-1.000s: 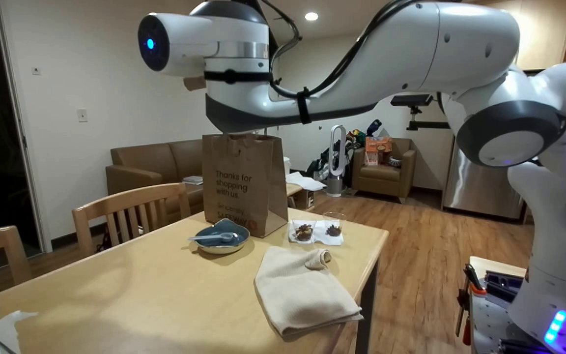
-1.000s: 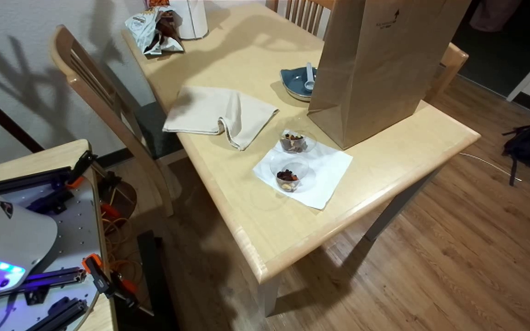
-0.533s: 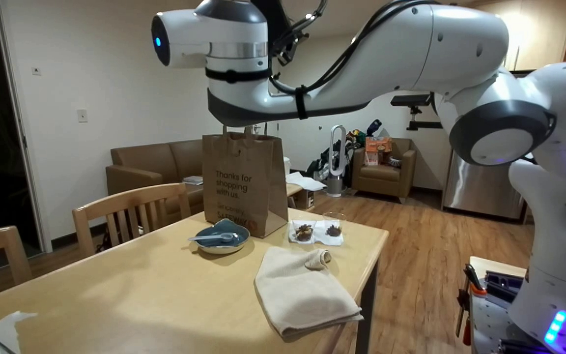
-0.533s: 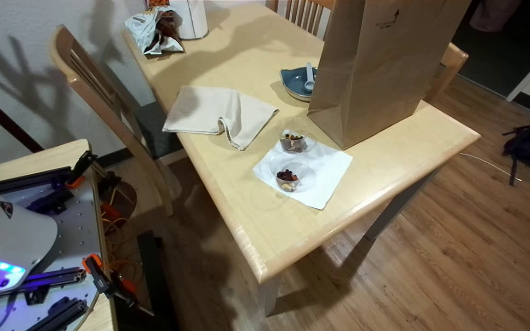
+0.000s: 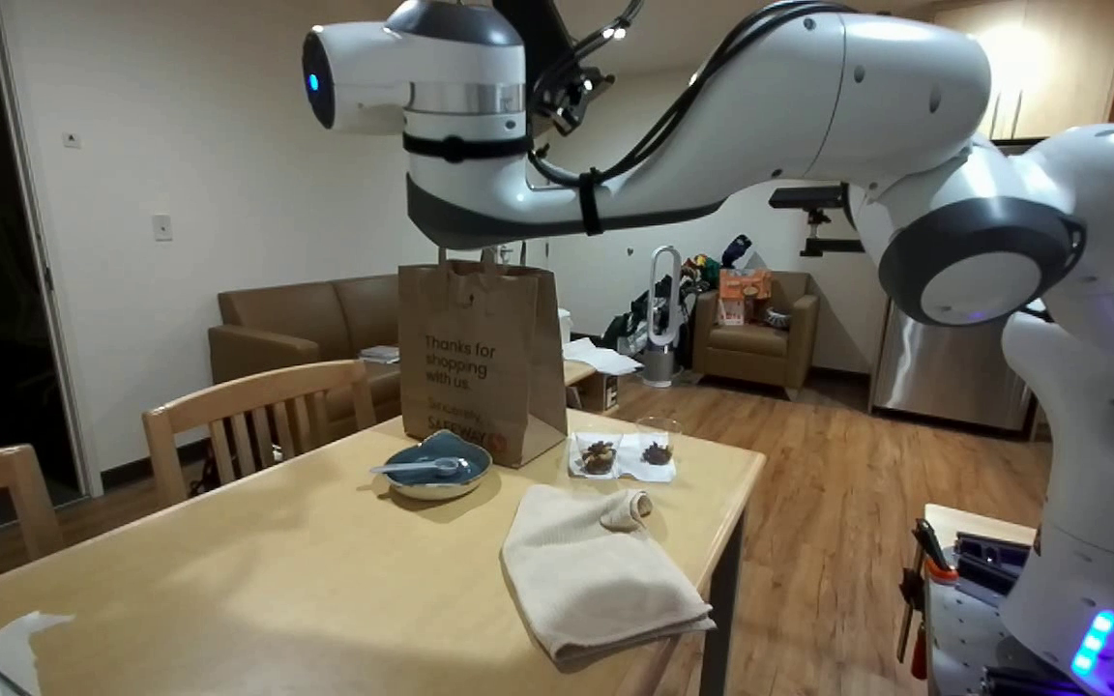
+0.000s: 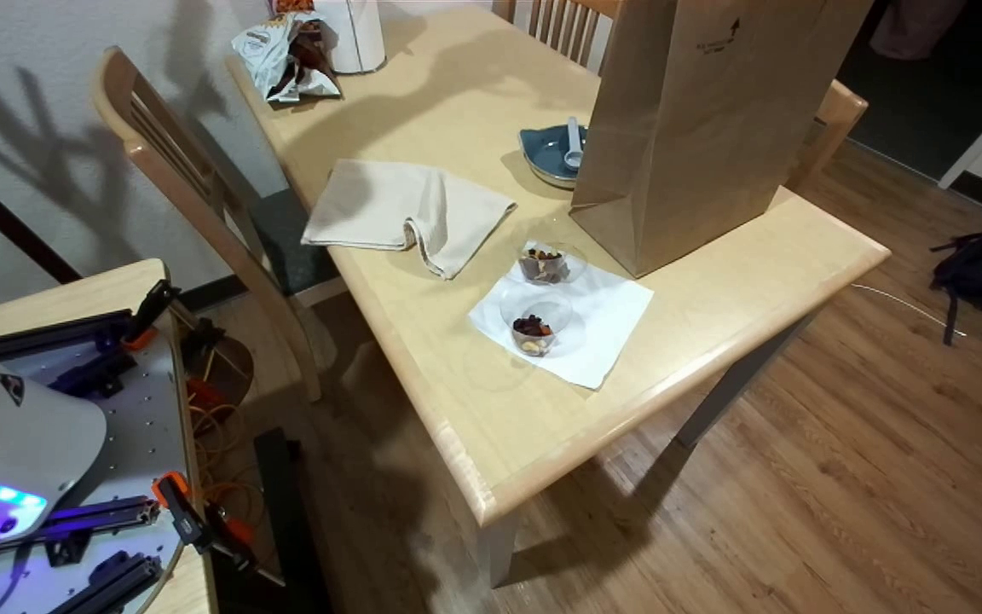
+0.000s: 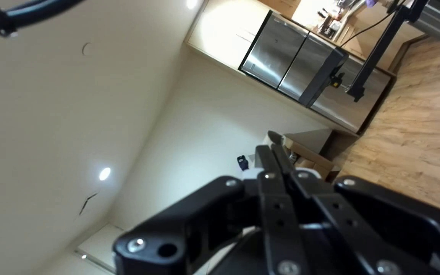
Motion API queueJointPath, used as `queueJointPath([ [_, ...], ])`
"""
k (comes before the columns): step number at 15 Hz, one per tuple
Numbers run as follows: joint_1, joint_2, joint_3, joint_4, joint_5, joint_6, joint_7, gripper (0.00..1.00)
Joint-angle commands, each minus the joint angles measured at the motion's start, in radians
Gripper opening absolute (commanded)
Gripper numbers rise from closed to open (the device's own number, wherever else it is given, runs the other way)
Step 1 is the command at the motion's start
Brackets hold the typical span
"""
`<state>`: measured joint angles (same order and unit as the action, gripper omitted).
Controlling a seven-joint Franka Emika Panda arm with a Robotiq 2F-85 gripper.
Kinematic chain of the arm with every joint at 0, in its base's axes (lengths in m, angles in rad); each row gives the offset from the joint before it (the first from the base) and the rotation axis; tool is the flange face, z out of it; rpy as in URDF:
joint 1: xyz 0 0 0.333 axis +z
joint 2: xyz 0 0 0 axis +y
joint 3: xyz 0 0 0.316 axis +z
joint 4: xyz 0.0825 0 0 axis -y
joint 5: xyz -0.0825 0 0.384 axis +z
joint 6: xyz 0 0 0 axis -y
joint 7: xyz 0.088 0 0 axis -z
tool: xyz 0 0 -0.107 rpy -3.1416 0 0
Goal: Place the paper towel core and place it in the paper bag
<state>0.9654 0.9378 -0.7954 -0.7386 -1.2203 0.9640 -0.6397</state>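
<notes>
Paper towel core found at the fingertips in the wrist view, mostly hidden, a pale curved wall showing; gripper closed, apparently pinching it; arm extended, sloping down to a wrist higher than the paper bag; bag upright, brown, creased, box-shaped; near it a shallow, glazed blue bowl and a folded, ribbed cloth on the pale wood table.

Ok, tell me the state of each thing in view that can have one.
End effector: closed; whether gripping anything, unclear
Paper bag: upright, handles raised
Blue bowl: upright, holding spoon
Cloth: folded, one part curled
Clear cups: both partly filled
Snack bag: crumpled
Base lights: lit blue
</notes>
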Motion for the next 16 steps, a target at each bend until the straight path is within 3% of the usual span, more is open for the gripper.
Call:
queueJointPath([
  [1,-0.026,-0.038,0.016,-0.022,0.051,-0.041,-0.117,0.01],
  [7,-0.082,-0.071,0.028,-0.008,0.166,-0.088,-0.231,0.01],
  [8,-0.074,-0.033,0.002,-0.001,0.125,-0.06,-0.203,0.01],
  [12,-0.074,-0.031,0.0,-0.001,0.128,-0.061,-0.204,0.01],
  [15,-0.091,-0.041,0.023,-0.004,0.153,-0.059,-0.292,0.01],
  [16,-0.157,-0.071,0.169,0.025,0.063,-0.101,-0.31,0.01],
])
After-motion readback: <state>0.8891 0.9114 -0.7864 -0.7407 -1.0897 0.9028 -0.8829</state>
